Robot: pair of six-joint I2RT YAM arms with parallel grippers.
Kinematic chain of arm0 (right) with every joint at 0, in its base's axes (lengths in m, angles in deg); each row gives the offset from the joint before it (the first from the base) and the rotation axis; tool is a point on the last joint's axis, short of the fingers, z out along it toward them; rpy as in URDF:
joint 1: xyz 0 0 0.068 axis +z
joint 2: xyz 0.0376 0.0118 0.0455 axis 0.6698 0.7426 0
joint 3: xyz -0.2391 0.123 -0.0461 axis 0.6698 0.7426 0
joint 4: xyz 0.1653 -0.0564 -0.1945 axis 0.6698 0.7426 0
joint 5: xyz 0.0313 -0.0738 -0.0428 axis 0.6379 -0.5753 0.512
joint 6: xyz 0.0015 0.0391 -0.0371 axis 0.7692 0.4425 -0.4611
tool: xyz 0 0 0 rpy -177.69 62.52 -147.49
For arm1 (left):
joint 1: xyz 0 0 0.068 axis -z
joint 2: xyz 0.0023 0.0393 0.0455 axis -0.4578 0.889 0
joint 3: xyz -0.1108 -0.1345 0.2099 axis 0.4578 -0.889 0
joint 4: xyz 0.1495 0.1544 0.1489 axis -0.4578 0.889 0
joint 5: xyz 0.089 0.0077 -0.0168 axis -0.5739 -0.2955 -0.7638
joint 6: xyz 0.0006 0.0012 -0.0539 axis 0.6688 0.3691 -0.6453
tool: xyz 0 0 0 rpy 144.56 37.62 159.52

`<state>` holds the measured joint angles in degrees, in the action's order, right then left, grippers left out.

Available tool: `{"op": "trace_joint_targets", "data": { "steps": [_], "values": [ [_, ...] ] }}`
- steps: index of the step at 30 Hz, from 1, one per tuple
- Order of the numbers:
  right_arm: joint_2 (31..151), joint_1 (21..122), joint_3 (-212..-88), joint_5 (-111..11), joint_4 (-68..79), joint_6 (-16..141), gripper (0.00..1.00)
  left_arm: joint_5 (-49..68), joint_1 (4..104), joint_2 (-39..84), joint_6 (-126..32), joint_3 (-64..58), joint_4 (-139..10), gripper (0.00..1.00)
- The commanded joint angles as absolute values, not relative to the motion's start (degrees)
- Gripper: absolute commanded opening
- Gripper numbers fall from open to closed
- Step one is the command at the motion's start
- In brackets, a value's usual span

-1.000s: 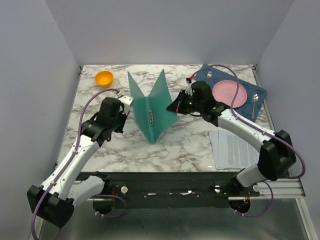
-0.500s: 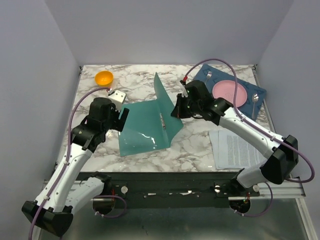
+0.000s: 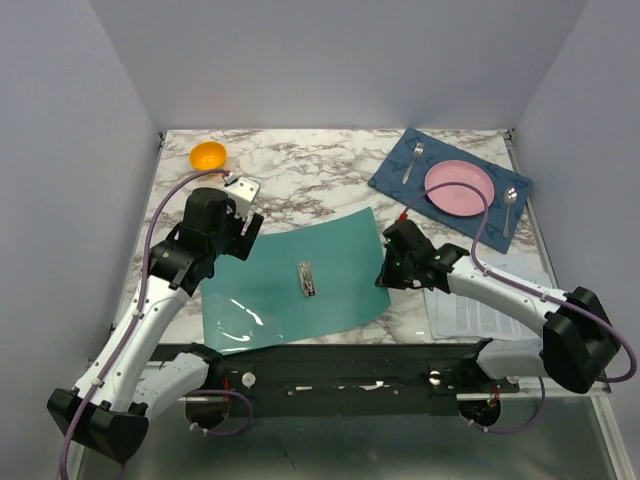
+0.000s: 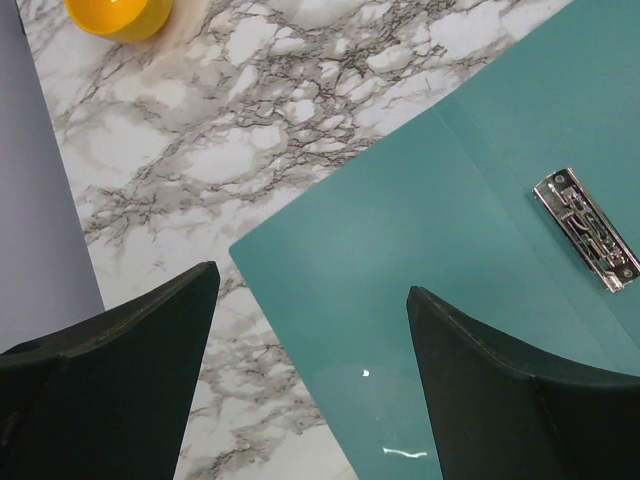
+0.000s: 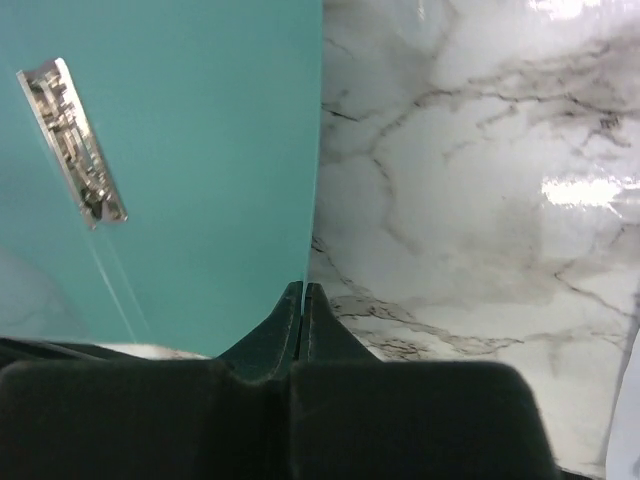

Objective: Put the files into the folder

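Note:
The teal-green folder [image 3: 290, 290] lies open on the marble table, green inside up, with a metal clip [image 3: 307, 279] at its spine. My right gripper [image 3: 386, 272] is shut on the folder's right edge [image 5: 310, 200], and the right cover curves up slightly toward it. My left gripper [image 3: 241, 240] is open and empty, hovering over the folder's far left corner [image 4: 240, 250]. The clip also shows in the left wrist view [image 4: 587, 230] and the right wrist view [image 5: 72, 140]. The files [image 3: 468, 303], white printed sheets, lie at the near right, partly under my right arm.
An orange bowl [image 3: 208, 156] sits at the far left. A dark blue placemat [image 3: 395, 177] at the far right holds a pink plate [image 3: 459, 187], a fork [image 3: 416, 158] and a spoon [image 3: 510, 203].
The folder stood upright in a V; both covers have come down and it now lies open. My right gripper moved down and toward the near right with the right cover.

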<state>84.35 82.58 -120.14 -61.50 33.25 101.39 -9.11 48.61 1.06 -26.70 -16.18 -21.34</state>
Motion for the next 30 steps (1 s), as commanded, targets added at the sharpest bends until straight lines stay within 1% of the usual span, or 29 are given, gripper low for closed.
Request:
{"op": "trace_joint_targets", "data": {
  "steps": [1,4,7,9,11,16,17,18,19,21,22,23,25,30],
  "values": [
    [85.1,82.9,-116.8,-62.6,33.0,104.6,0.01,-6.4,48.3,2.3,-26.0,-17.5,-21.6,0.91],
    [83.5,83.2,-112.9,-65.8,33.1,109.2,0.01,-6.3,48.3,2.9,-25.7,-18.2,-22.2,0.90],
    [79.4,83.5,-108.7,-68.7,32.5,115.5,0.01,-6.5,48.3,4.0,-25.2,-19.1,-22.9,0.90],
    [78.1,83.5,-107.9,-69.6,32.0,118.4,0.01,-6.7,48.3,5.0,-25.0,-19.5,-23.4,0.91],
    [78.4,83.7,-108.2,-69.9,31.9,120.6,0.01,-6.7,48.3,5.5,-25.2,-19.3,-23.8,0.90],
    [83.8,84.7,-111.4,-68.5,31.2,119.8,0.01,-6.0,48.3,5.6,-25.3,-19.2,-23.4,0.90],
    [84.4,84.8,-111.8,-68.3,31.2,119.1,0.04,-6.3,48.3,5.2,-25.3,-19.4,-23.4,0.90],
    [84.8,85.1,-112.8,-68.0,31.2,118.6,0.10,-6.6,48.3,5.1,-25.0,-19.9,-23.4,0.90],
    [85.2,85.3,-113.1,-68.4,31.5,118.3,0.25,-6.8,48.3,4.6,-24.8,-20.2,-23.6,0.90],
    [84.5,85.9,-113.9,-69.7,34.4,118.8,0.49,-7.5,48.3,4.3,-24.4,-20.9,-23.7,0.90],
    [84.0,85.9,-114.5,-70.4,35.6,119.0,0.68,-7.7,48.3,4.1,-24.1,-21.0,-23.7,0.90],
    [82.8,85.9,-115.0,-71.6,36.9,118.5,0.73,-8.1,48.3,3.9,-23.9,-21.1,-23.5,0.91],
    [81.7,85.9,-117.2,-73.2,42.5,117.9,0.80,-9.0,48.3,3.4,-23.2,-21.4,-23.5,0.91],
    [78.0,85.9,-120.7,-80.9,54.4,117.0,0.82,-10.6,48.3,2.2,-22.3,-22.7,-24.7,0.91]
  ]
}}
